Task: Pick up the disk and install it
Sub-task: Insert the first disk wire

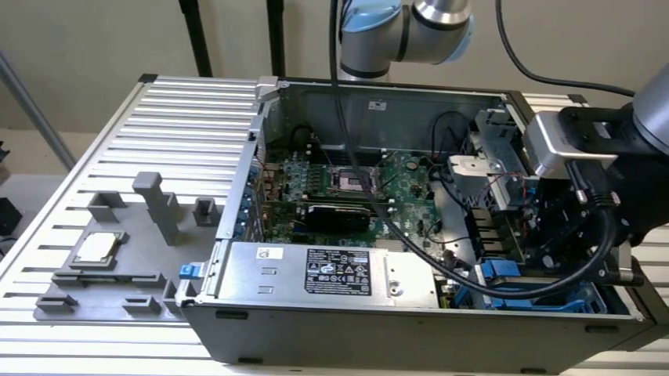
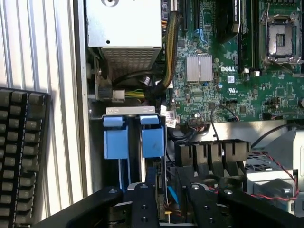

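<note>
At the computer case's (image 1: 418, 329) five o'clock corner in the exterior view, the gripper (image 2: 168, 199) hangs over the drive bay, fingers parted and grasping nothing. The disk (image 2: 142, 142) sits on edge in that bay, its blue rails showing, so installation looks nearly finished; full seating cannot be confirmed. The case also holds a green motherboard (image 1: 345, 184) and a silver power supply (image 1: 324, 274).

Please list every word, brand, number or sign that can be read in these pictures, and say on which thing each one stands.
"DELL": white letters on the green motherboard, beside the small silver heatsink.
Black-and-white label on the large silver box: print too small to read.
Small white sticker on the same box: a mark, not readable.
Keyboard keys: no legends readable.
</note>
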You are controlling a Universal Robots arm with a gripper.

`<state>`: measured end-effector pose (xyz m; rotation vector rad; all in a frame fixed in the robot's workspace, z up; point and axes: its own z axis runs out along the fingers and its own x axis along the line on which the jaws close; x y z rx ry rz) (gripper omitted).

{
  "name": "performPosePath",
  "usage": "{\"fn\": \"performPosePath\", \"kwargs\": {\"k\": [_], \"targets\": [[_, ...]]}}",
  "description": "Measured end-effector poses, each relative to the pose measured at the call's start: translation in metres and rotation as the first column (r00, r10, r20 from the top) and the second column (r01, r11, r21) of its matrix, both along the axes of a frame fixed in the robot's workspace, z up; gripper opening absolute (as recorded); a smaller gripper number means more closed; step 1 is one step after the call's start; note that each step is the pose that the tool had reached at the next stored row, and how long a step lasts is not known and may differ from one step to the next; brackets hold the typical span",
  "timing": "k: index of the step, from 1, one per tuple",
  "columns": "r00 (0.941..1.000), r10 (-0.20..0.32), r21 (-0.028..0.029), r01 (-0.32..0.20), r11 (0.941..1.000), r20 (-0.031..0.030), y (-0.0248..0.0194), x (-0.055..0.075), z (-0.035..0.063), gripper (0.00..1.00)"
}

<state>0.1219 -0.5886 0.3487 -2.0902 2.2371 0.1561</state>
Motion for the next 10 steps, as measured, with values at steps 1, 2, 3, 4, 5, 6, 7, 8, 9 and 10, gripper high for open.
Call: {"fn": "performPosePath", "kwargs": {"k": [1, 2, 3, 4, 5, 6, 7, 8, 9, 10], "targets": [[1.0000, 0.000, 0.0002, 0.000, 1.0000, 0.0000, 0.0000, -0.0037, 0.0000, 0.31], [1.0000, 0.000, 0.0000, 0.000, 1.0000, 0.0000, 0.0000, -0.0067, 0.0003, 0.31], [1.0000, 0.000, 0.0001, 0.000, 1.0000, 0.0000, 0.0000, -0.0089, 0.0004, 0.31], [1.0000, 0.000, 0.0001, 0.000, 1.0000, 0.0001, -0.0001, -0.0100, 0.0005, 0.31], [1.0000, 0.000, 0.0003, 0.000, 1.0000, 0.0000, -0.0001, -0.0100, 0.0005, 0.31], [1.0000, 0.000, 0.0005, 0.000, 1.0000, 0.0001, 0.0001, -0.0100, 0.0005, 0.31], [1.0000, 0.000, 0.0005, 0.000, 1.0000, 0.0002, 0.0001, -0.0100, 0.0005, 0.31], [1.0000, 0.000, 0.0006, 0.000, 1.0000, 0.0002, 0.0001, -0.0100, 0.0005, 0.31], [1.0000, 0.000, 0.0005, 0.000, 1.0000, 0.0003, 0.0001, -0.0100, 0.0005, 0.31], [1.0000, 0.000, 0.0005, 0.000, 1.0000, 0.0003, 0.0001, -0.0100, 0.0005, 0.31]]}}
